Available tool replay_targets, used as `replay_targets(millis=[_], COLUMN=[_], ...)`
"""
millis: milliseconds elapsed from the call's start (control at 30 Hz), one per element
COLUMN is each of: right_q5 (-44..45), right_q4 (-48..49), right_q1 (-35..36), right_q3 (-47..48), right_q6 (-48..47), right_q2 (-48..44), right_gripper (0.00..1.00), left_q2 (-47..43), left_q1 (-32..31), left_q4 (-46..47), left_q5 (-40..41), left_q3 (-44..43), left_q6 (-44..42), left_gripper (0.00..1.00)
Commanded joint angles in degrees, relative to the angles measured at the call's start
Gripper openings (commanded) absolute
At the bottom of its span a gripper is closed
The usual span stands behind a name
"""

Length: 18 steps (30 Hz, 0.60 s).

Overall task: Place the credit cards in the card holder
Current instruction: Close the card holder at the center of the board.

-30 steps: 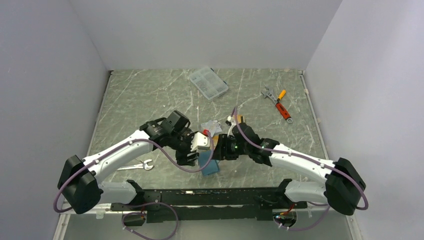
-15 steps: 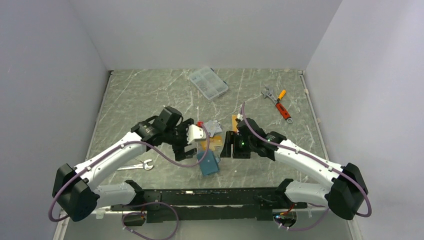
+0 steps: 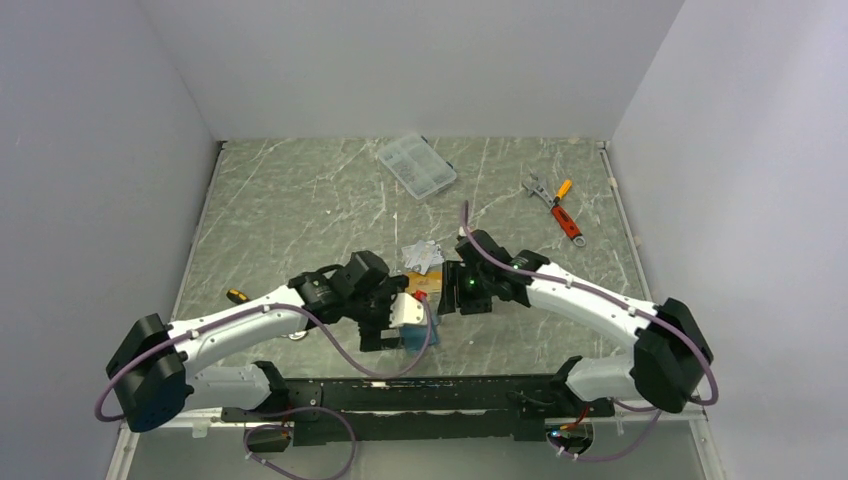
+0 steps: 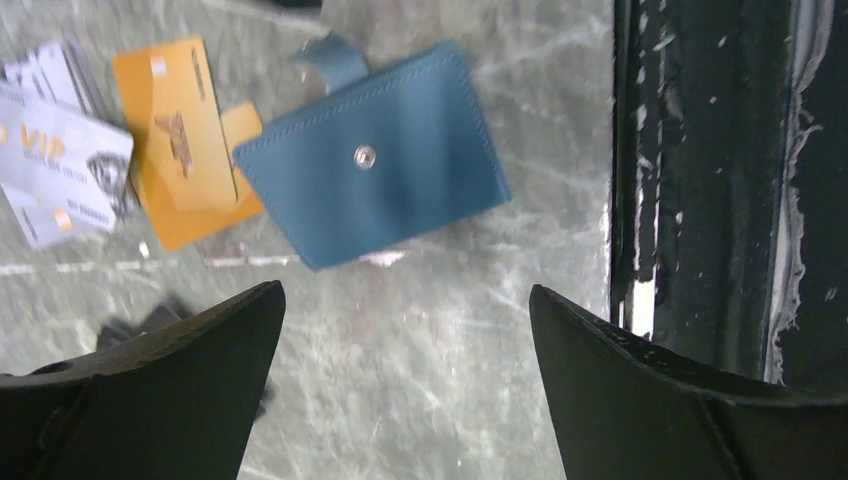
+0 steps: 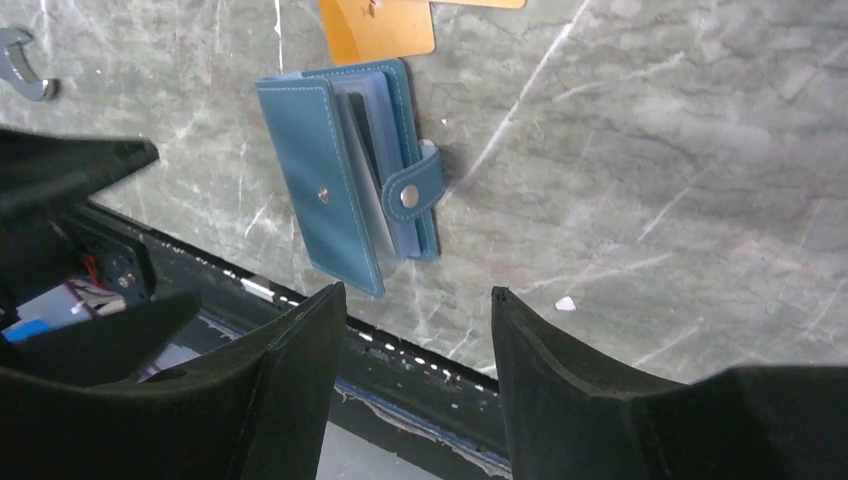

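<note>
The left end effector (image 4: 405, 300) and right end effector (image 5: 417, 295), both spread wide and empty, hover over the teal card holder (image 4: 372, 195) lying on the desk (image 4: 420, 400), orange credit cards (image 4: 180, 130) touching its edge.

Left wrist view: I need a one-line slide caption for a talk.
Open left gripper hovers over the teal card holder, tab unsnapped, with orange and silver credit cards beside it.

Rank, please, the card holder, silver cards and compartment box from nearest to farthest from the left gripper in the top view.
1. card holder: right beside the left gripper.
2. silver cards: farther back, mid-table.
3. compartment box: near the back wall.
</note>
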State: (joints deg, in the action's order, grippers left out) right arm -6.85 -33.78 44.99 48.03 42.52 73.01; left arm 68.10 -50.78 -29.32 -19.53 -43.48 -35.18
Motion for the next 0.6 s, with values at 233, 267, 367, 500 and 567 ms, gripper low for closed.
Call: replay_targets(millis=[233, 267, 367, 500, 567], right_q5=[0.82, 0.73, 0.44, 0.88, 0.8], right_q4=[-1.42, -1.54, -1.89, -3.01, -3.26], right_q1=[1.59, 1.69, 1.78, 1.78, 1.8], right_q3=[8.78, 9.1, 9.49, 10.81, 11.55], right_q6=[-4.8, -5.08, -5.58, -6.88, -7.45], right_q2=[10.15, 10.75, 12.58, 14.74, 15.76], right_gripper=[0.55, 0.55, 0.54, 0.5, 0.48], left_q2=[5.13, 5.71, 6.85, 7.47, 7.62], left_q1=[-14.11, -15.1, -15.58, -15.65, -15.66], left_q4=[10.96, 12.13, 14.58, 14.93, 15.08], left_q5=[8.65, 9.67, 10.7, 9.33, 8.64], left_q3=[2.6, 3.09, 3.92, 4.94, 5.41], left_q6=[-4.94, -5.29, -6.14, -6.79, -7.36], left_gripper=[0.99, 0.99, 0.99, 0.98, 0.92])
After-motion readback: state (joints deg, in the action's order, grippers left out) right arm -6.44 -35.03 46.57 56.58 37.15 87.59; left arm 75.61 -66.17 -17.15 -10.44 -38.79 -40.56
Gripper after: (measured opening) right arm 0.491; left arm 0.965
